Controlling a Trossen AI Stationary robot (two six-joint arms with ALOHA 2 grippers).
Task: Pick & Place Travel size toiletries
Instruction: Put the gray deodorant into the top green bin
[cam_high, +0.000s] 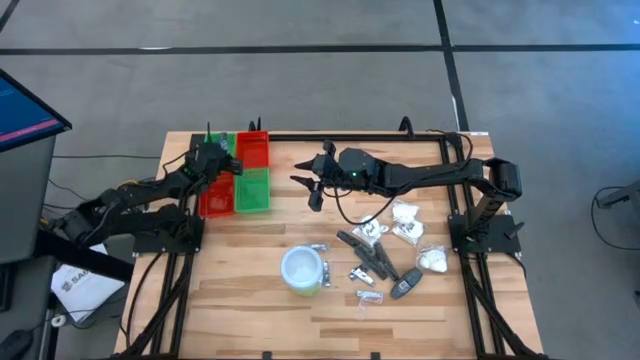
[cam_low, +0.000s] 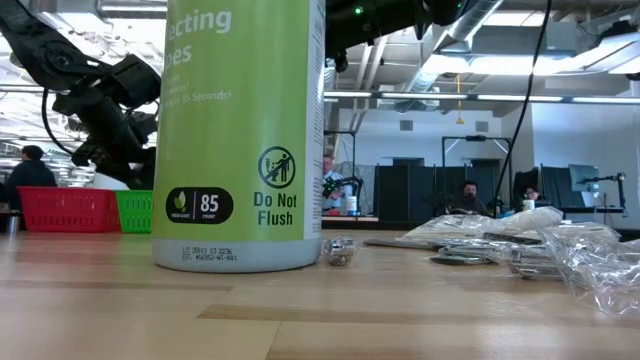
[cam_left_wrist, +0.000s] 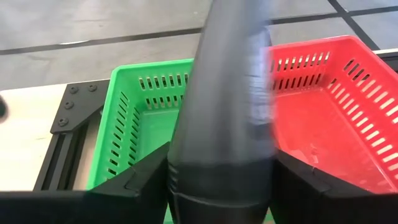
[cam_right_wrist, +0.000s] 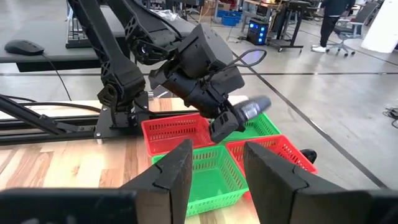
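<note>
My left gripper (cam_high: 222, 166) hangs over the red and green baskets (cam_high: 253, 150) at the table's far left, letting go of a dark grey tube (cam_left_wrist: 227, 93). In the right wrist view the tube's free end (cam_right_wrist: 256, 106) sticks out past that gripper (cam_right_wrist: 225, 123), above the baskets. My right gripper (cam_high: 311, 191) hovers open and empty mid-table, right of the baskets. The other travel size toiletries lie on the table at the right: white packets (cam_high: 405, 215), black sticks (cam_high: 368, 252), a dark oval (cam_high: 405, 285) and clear sachets (cam_high: 368, 296). My left gripper is releasing the tube's near, wider end (cam_left_wrist: 219, 177) from between its two fingers (cam_left_wrist: 140, 180). The fingers slant down from the table's left side and lie along the tube. The tube juts forward past the fingertips, lifted clear above the green basket (cam_left_wrist: 143, 118) and the red basket (cam_left_wrist: 329, 106).
A round white tub with a green side (cam_high: 302, 270) stands near the table's front middle and fills the low view (cam_low: 240, 130). Black frame rails run along the table's edges (cam_high: 350, 135). Bare wood lies between the baskets and the tub.
</note>
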